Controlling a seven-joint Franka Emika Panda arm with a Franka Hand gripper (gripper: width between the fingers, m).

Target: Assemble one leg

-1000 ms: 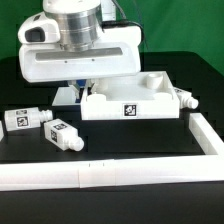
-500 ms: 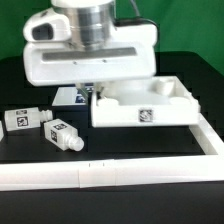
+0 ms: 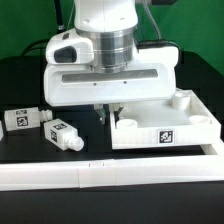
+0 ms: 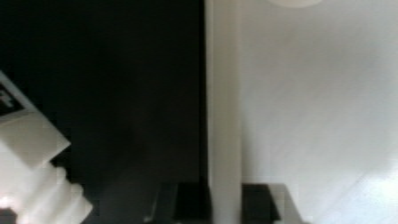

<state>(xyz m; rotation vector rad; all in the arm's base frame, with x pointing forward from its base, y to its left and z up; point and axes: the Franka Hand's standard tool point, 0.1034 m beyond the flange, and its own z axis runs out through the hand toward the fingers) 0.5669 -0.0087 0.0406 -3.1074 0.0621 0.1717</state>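
Large white square plastic panel (image 3: 135, 136) — smooth, faintly glossy, small white stubby plastic pegs (image 3: 60, 133) with paper-like printed tag stickers, black table surface (image 3: 25, 160) — matt, even.

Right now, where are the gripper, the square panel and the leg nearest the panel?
gripper (image 3: 110, 116): exterior view, midway between fingertips.
square panel (image 3: 135, 138): exterior view, front edge beside its tag.
leg nearest the panel (image 3: 62, 133): exterior view, tagged body.

Jaws grip the white panel (image 3: 192, 127); two legs (image 3: 20, 119) (image 3: 61, 132) lie at the exterior view's left.
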